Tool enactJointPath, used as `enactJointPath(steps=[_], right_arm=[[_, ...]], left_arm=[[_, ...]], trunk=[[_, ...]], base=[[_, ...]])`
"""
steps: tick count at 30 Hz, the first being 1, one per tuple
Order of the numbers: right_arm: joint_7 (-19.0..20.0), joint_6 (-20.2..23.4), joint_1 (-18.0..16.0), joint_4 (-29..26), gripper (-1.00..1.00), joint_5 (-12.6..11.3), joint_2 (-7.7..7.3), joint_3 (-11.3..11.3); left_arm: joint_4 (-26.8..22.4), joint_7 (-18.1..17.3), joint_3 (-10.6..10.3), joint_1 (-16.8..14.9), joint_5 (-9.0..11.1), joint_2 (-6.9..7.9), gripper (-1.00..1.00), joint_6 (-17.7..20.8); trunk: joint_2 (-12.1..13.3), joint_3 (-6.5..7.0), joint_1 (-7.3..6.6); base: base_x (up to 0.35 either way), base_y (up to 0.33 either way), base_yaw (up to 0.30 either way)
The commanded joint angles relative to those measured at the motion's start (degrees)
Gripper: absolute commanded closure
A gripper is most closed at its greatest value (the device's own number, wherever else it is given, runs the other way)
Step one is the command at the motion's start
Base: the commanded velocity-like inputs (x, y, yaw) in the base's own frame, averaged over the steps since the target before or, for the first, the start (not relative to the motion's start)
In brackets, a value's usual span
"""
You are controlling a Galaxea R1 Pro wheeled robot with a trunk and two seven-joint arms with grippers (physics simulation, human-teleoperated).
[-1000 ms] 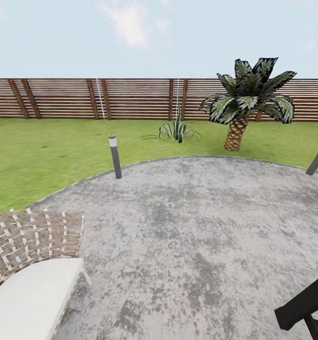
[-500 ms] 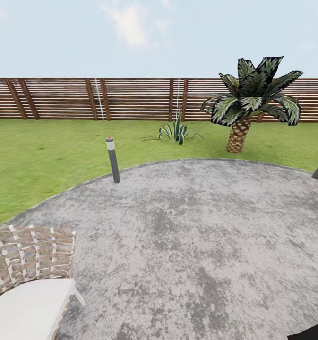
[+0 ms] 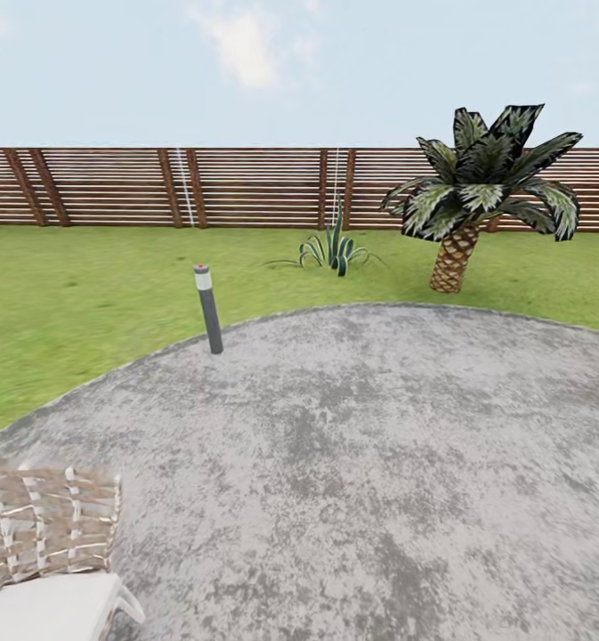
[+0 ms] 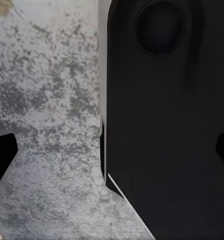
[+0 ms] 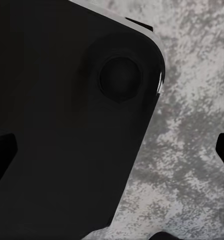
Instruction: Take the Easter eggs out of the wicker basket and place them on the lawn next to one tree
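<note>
Grey stone patio lies beneath both wide-open, empty grippers; eggs and basket unseen, so apparently nothing is done.

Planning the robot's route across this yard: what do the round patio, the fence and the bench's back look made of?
Patio: mottled grey stone or concrete, matte. Fence: brown horizontal wooden slats on slanted posts. Bench back: woven tan-and-white strapping, likely wicker or webbing; its seat looks smooth white.

Camera moved: bench lower at view's left corner, black object at lower right gone.
</note>
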Motion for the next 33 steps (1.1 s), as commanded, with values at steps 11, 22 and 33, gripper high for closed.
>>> enactJointPath(steps=[11,22,33], right_arm=[[0.0,-0.2,0.0,0.0,-1.0,0.5,-0.02,0.0],[0.0,-0.2,0.0,0.0,-1.0,0.5,-0.01,-0.1],[0.3,-0.1,0.0,-0.2,-1.0,0.5,0.08,-0.1]], left_arm=[[-0.1,0.0,0.1,0.0,0.1,-0.02,-1.0,-0.1],[-0.1,0.0,0.0,0.0,0.1,-0.02,-1.0,-0.1],[-0.1,0.0,0.0,0.0,0.1,-0.04,-1.0,-0.1]], trunk=[[0.0,-0.04,0.03],[0.0,-0.04,0.03],[0.0,-0.04,0.03]], base=[[0.329,0.0,0.0],[0.329,0.0,0.0],[0.329,0.0,0.0]])
